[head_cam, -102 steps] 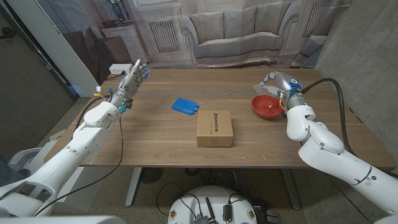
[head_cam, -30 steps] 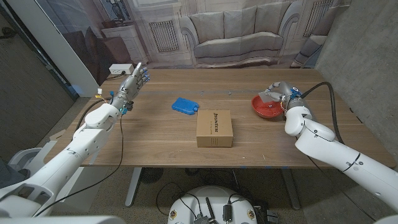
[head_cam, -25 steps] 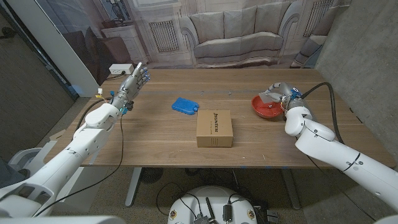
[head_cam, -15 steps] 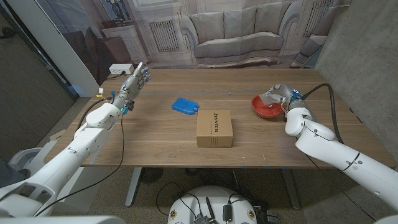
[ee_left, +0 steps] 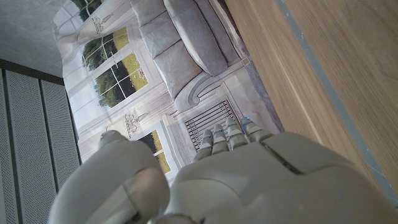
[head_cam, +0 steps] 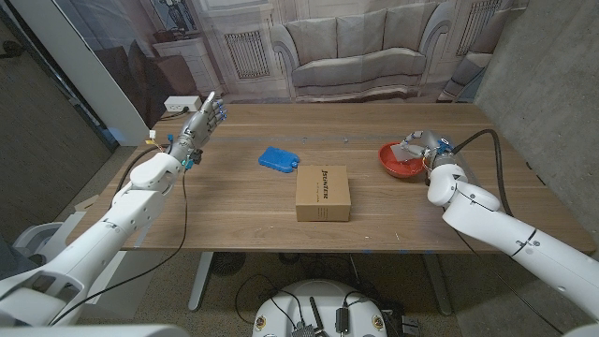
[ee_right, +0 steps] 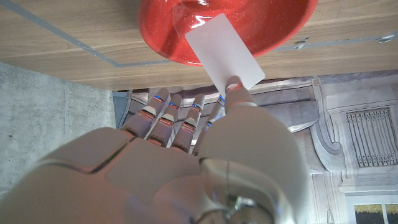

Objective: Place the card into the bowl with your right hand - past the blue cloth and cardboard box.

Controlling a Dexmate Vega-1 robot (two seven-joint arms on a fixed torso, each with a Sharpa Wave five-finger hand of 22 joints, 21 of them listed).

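- right hand (head_cam: 418,147) pinches the white card (ee_right: 224,51) by one short edge, thumb against a finger; rest of the card sticks out free over the red bowl (head_cam: 400,160)
- card location: in the right wrist view its far end overlaps the bowl's inside, near end in the fingertips (ee_right: 234,85). Not released; can't tell if it touches the bowl wall
- handling, my read: thin, light, fairly stiff, smooth faces, so it slips easily in a light pinch and will flutter or skid on release. An edge pinch like this one is the right hold. Glossy bowl looks slick, so the card may slide down to the bottom
- bowl sits near the right end of the table (head_cam: 234,211), well apart from the cardboard box (head_cam: 323,193) and the blue cloth (head_cam: 277,159); both are already behind the hand on the route
- left hand (head_cam: 201,120) is raised over the far left corner, fingers straight and apart, holding nothing
- vs 3.4 s ago: right hand has dropped from above and behind the bowl to just over its rim; forearm has swung lower and closer to the table. Over the last second it barely moves. Left hand, box, cloth and bowl unchanged
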